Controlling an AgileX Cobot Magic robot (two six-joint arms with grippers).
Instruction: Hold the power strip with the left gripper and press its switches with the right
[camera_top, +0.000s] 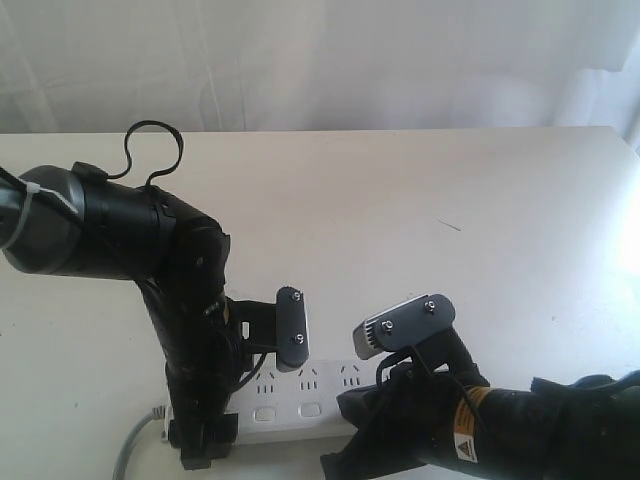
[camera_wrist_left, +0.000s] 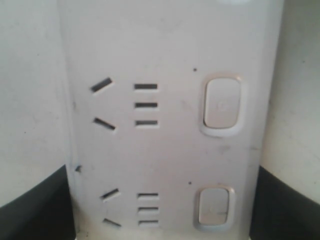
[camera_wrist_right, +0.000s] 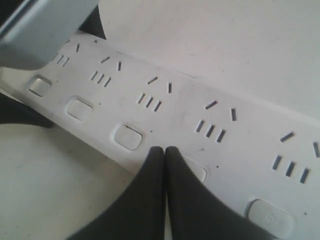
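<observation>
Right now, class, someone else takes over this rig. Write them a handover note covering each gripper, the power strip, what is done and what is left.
Left gripper: shut on the power strip, with a finger against each long edge.
Right gripper: shut, tips together, down at the button row. It partly covers one switch, beside the middle switch.
The strip lies flat on the white table.
Done: the hold.
Left: the pressing. The pictures do not show which switches, if any, are already pressed.
</observation>
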